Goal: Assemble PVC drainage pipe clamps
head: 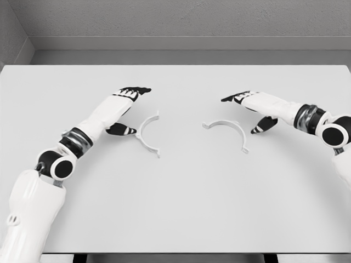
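Where the table [181, 208] is white: two thin white half-ring clamps, left clamp [147, 135] and right clamp [227, 129], lying flat; left hand [127, 109] at 9 o'clock of its clamp, right hand [253, 109] at 2 o'clock of its clamp, both spread wide, holding nothing.

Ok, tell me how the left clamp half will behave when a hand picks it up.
The left clamp half is a thin arc, so probably light and slightly springy. It lies flat on the table, so it should slide rather than roll if nudged. Its low edge looks hard to pinch; the left hand may need to slip fingers underneath.
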Controlling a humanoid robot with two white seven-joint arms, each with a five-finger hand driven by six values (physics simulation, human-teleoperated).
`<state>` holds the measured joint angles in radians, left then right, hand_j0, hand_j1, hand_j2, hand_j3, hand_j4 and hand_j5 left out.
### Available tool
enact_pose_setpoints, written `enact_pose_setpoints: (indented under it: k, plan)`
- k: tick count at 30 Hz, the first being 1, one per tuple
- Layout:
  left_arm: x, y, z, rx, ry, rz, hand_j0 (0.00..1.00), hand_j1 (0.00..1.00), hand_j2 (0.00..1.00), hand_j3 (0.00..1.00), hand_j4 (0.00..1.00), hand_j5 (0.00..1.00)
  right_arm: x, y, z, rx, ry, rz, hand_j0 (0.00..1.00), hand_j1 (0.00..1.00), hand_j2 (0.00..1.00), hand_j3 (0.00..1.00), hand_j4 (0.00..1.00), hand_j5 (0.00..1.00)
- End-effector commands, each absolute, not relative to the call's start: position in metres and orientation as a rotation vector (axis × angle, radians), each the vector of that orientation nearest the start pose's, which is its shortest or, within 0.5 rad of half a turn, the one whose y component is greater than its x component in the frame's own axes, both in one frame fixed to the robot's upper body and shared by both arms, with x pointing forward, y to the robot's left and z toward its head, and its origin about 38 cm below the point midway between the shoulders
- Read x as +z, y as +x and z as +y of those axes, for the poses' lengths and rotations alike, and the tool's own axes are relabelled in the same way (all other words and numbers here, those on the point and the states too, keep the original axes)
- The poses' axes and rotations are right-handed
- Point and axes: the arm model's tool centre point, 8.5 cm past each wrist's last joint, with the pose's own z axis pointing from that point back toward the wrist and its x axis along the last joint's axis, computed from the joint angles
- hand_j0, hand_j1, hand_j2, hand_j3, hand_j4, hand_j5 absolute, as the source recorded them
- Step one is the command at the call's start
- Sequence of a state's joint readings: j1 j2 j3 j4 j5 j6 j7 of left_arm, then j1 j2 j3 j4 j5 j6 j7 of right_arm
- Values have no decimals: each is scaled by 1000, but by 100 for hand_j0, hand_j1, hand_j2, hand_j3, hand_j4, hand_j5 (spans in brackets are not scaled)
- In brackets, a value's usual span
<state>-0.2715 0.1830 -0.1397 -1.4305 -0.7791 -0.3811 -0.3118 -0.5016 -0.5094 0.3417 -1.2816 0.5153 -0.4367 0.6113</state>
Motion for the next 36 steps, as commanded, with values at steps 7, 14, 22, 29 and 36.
enact_pose_setpoints:
  k: [7,14,22,29,36]
  plan:
    - [121,430,197,-1356,480,-1674,100,100,100,100,100,100,141,452,-272,1761,-307,-1359,100,100,100,100,100,100]
    - [126,431,203,-1340,497,-1681,100,100,100,100,100,100,140,451,-272,1759,-305,-1356,100,100,100,100,100,100]
    - [120,434,217,-1320,511,-1647,100,100,100,100,100,100,143,451,-272,1761,-310,-1360,100,100,100,100,100,100]
    - [116,435,226,-1332,519,-1619,100,100,100,100,100,100,146,449,-269,1780,-314,-1368,100,100,100,100,100,100]
    - [115,435,222,-1341,514,-1623,100,100,100,100,100,100,146,444,-264,1787,-306,-1379,100,100,100,100,100,100]
